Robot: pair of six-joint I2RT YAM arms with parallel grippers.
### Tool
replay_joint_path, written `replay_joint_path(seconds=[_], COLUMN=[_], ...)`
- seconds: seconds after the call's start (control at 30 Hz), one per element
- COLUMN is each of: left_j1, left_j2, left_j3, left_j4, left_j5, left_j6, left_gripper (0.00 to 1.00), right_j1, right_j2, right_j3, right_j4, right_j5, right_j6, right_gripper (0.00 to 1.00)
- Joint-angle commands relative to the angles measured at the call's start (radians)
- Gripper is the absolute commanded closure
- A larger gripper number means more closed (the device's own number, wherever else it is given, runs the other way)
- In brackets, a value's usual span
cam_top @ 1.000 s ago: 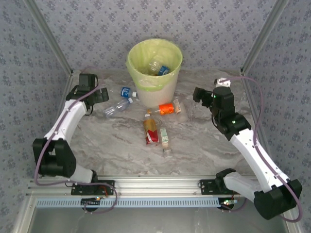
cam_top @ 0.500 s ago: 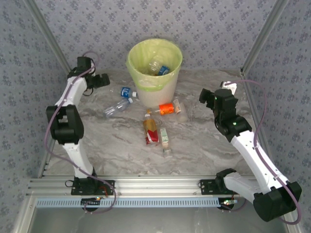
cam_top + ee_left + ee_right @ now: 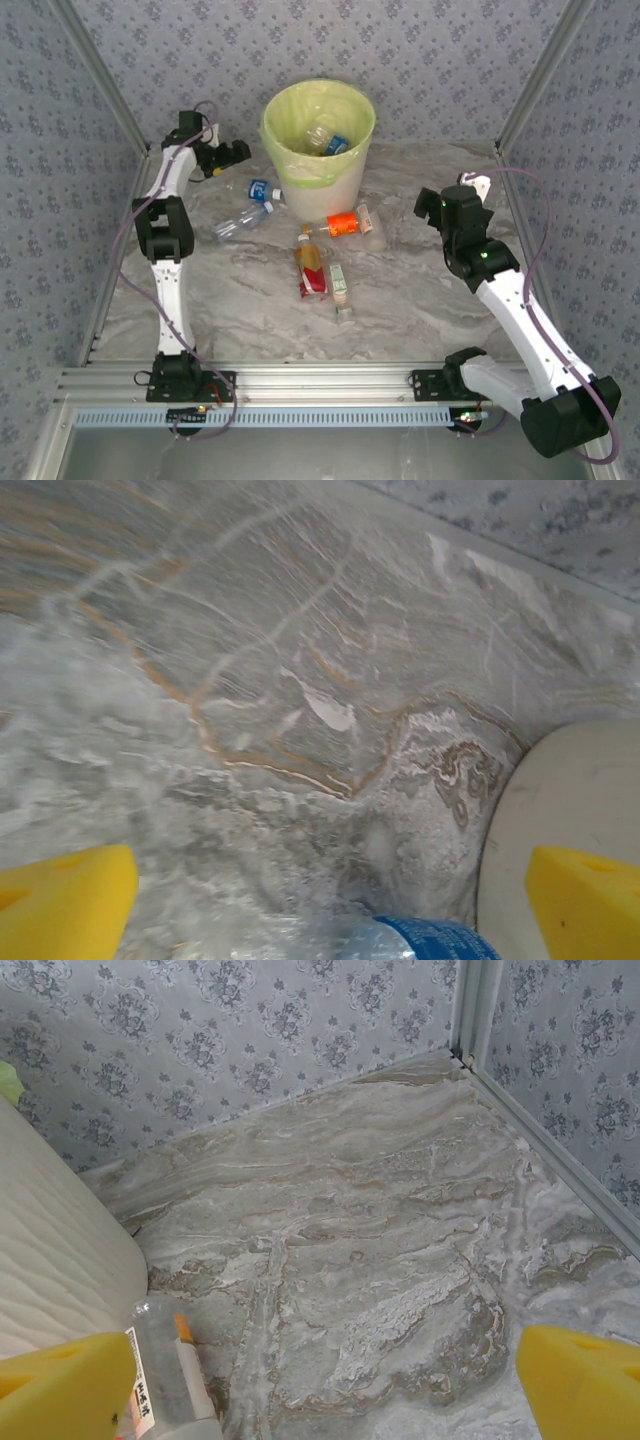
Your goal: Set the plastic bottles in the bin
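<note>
**Left gripper** (image 3: 236, 152): jaws spread wide, nothing held. It is positioned at 9 o'clock of the bin (image 3: 330, 185), near its rim, with the arm stretched far up the left side of the table (image 3: 430, 300). In the wrist view the gripper (image 3: 325, 905) has its yellow fingers (image 3: 65, 905) in the two lower corners. The blue-labelled bottle (image 3: 430, 942) sits at 6 o'clock, low between them, and the bin's white wall (image 3: 570, 800) is at 3 o'clock.

**Right gripper** (image 3: 425, 205): jaws spread, empty. It is positioned at 4 o'clock of the bin, apart from it. In the wrist view the gripper (image 3: 320, 1385) has a clear, white-labelled bottle (image 3: 165, 1370) at 7 o'clock, just beside the left-hand finger (image 3: 60, 1385). The bin wall (image 3: 50, 1260) is at 9 o'clock.

**Bin**: upright at the table's 12 o'clock, with a yellow-green liner folded over the rim. Bottles in the bin (image 3: 325, 138): at least two, one of them blue-labelled.

**Bottles on the table**
- Blue-labelled bottle (image 3: 262, 189): at 8 o'clock of the bin, near its foot.
- Clear bottle (image 3: 240, 220): lying further out at 8 o'clock.
- Orange bottle (image 3: 345, 222): lying at 6 o'clock, just beside the bin's foot.
- Amber-filled bottle (image 3: 311, 268): lying at 6 o'clock, further out.
- Pale bottle (image 3: 340, 285): just beside the amber-filled bottle, on its 3 o'clock side.
</note>
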Motion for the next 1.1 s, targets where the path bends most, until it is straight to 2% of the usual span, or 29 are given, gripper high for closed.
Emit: replay_joint_path(seconds=[0.0,0.13,0.4,0.7,0.87,1.07], left_j1=[-0.023,-0.038,-0.033,-0.040,-0.044,-0.062], left_j2=[0.029,-0.008,-0.317,-0.595,-0.714,-0.842], left_j3=[0.050,-0.056,-0.644,-1.116,-1.246,-1.258], left_j4=[0.011,0.038,0.381,0.601,0.612,0.366], left_j5=[0.120,0.127,0.083,0.043,-0.018,-0.199], left_j6=[-0.026,-0.021,-0.077,-0.213,-0.254,-0.091], left_gripper=[0.01,0.01,0.01,0.00,0.01,0.00], right_j1=[-0.006,-0.008,-0.007,-0.007,-0.006,-0.003], right_j2=[-0.016,-0.017,-0.018,-0.004,0.009,0.019], right_j3=[0.003,0.006,0.000,0.000,0.000,0.008], right_j4=[-0.010,-0.032,-0.022,-0.005,-0.002,-0.003], right_j5=[-0.009,0.002,0.015,0.001,-0.012,-0.016], right_j6=[0.009,0.009,0.008,0.014,0.023,0.024], right_gripper=[0.00,0.00,0.00,0.00,0.00,0.00])
